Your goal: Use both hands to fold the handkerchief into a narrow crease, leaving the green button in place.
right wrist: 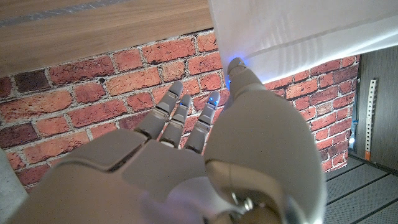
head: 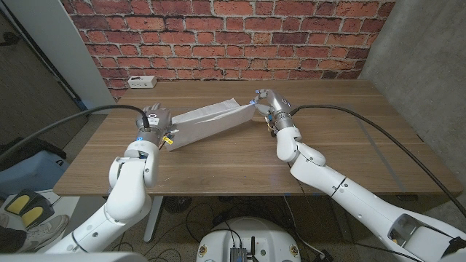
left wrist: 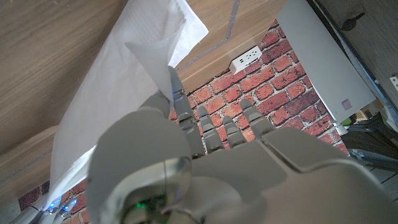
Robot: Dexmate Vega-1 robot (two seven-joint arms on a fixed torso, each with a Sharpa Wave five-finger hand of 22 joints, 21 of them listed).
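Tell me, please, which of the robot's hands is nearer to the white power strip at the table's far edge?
Left. The left hand holds the handkerchief's end just in front of the power strip; the right hand holds the opposite end, farther across the table.

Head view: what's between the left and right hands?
The white handkerchief spans the gap between the left hand and the right hand, each at one end. Head view shows it.

The right hand (right wrist: 205,168) pinches the white handkerchief (right wrist: 298,31) between thumb and finger, wooden table (right wrist: 93,31) beyond.

No text, label, brand, number or sign can be read anywhere
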